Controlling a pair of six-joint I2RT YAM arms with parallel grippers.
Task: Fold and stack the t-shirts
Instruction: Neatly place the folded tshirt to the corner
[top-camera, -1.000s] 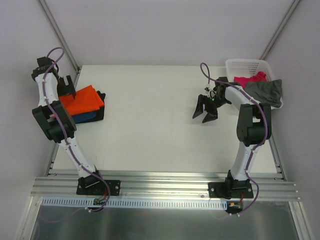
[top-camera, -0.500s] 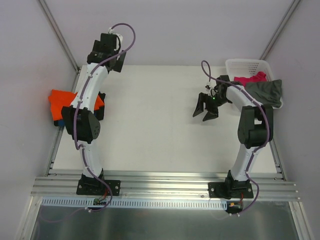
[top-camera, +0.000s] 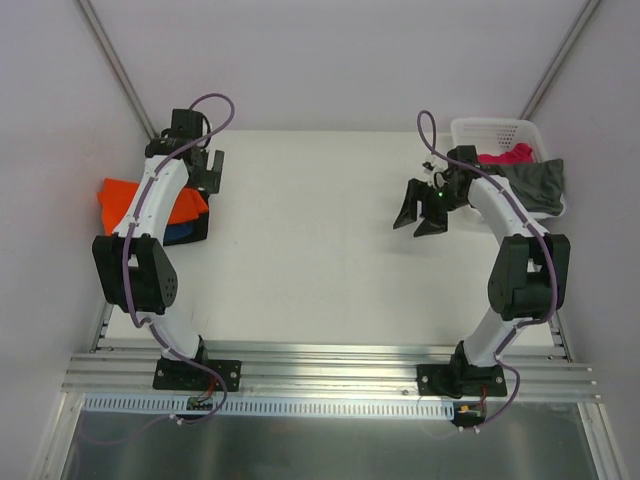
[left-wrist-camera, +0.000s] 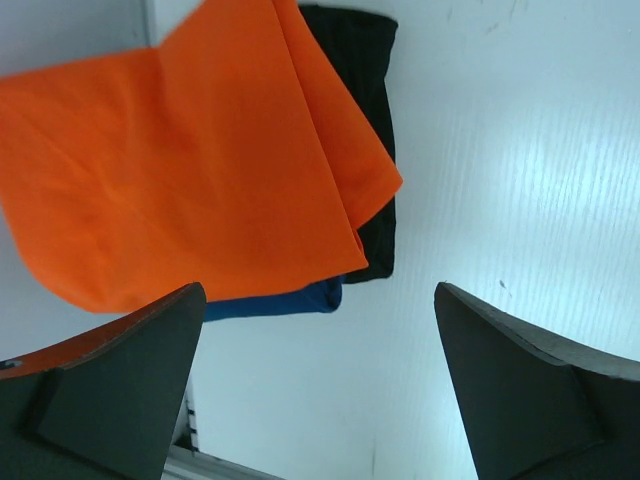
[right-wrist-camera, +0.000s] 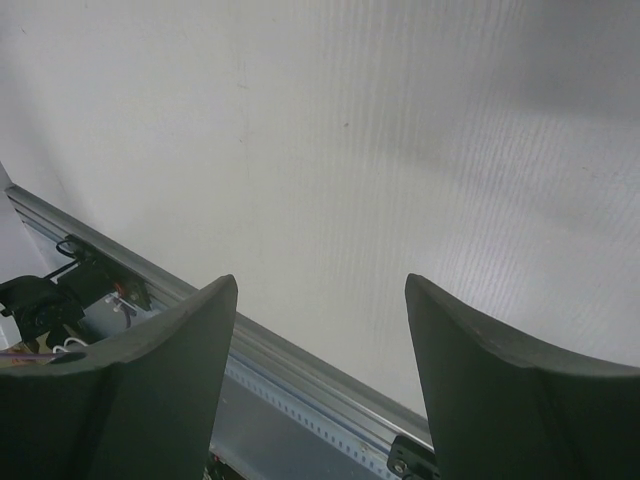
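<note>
The bright orange t-shirt (top-camera: 122, 200) lies folded at the table's left edge on top of the navy blue t-shirt (top-camera: 180, 233), and part of it hangs past the edge. In the left wrist view the orange t-shirt (left-wrist-camera: 190, 160) covers the blue one (left-wrist-camera: 285, 300) and a black ribbed piece (left-wrist-camera: 372, 150). My left gripper (top-camera: 205, 170) (left-wrist-camera: 318, 290) is open and empty, just behind and right of the stack. My right gripper (top-camera: 422, 212) (right-wrist-camera: 320, 280) is open and empty above bare table. The magenta t-shirt (top-camera: 500, 158) and the grey-olive t-shirt (top-camera: 535, 185) lie in the basket.
The white lattice basket (top-camera: 495, 129) stands at the back right corner. The grey-olive shirt drapes over its front rim. An aluminium rail (top-camera: 330, 368) runs along the near edge and also shows in the right wrist view (right-wrist-camera: 300, 370).
The left arm has swung from over the stack to the right, beside it. The orange shirt sits where it did a second ago. The right gripper has shifted slightly right and back.
</note>
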